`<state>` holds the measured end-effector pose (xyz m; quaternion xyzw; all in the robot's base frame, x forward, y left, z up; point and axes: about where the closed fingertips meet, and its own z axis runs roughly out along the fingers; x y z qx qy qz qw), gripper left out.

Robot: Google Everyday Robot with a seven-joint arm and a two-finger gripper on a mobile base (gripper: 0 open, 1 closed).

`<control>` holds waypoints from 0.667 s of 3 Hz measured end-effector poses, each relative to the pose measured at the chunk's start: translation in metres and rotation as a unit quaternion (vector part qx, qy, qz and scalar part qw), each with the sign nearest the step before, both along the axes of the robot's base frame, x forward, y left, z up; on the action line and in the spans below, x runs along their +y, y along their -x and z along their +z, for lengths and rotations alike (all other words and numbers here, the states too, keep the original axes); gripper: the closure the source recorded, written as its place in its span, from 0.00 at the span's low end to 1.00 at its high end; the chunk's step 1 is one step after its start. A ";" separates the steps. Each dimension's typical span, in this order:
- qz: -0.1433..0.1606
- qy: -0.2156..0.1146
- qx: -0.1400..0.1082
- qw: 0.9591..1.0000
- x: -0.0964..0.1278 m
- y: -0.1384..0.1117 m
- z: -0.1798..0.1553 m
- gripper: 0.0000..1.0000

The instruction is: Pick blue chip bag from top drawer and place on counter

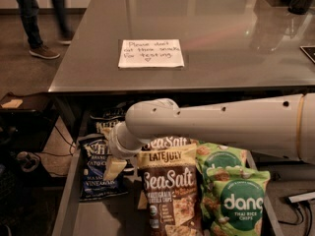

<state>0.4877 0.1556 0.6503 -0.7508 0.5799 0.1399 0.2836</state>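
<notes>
Nearest you, the top drawer [66,205] stands pulled out, with green Dang bags [236,200] on the right and brown Late July bags [170,191] in the middle. Just behind and left of those lies the blue chip bag [96,176], flat against the drawer's left side with its lettering facing up. The gripper [114,167] is down at the bag's right edge, at the end of the white arm [221,124] that reaches in from the right. You cannot tell from here how far it is open or whether it has hold of the bag. Further back, a darker bag [110,122] sits under the counter's lip. Beyond that is the counter [221,48], bearing only the paper note [150,53] in its near part, and a person's legs [39,18] at the far left. By this, you are at the grasp. Lifting the bag out and setting it on the counter are yet to do.
</notes>
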 end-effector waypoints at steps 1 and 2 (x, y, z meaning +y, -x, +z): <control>0.000 0.000 0.000 1.000 0.000 0.000 0.000 0.43; 0.006 -0.004 -0.003 1.000 0.008 0.003 0.007 0.64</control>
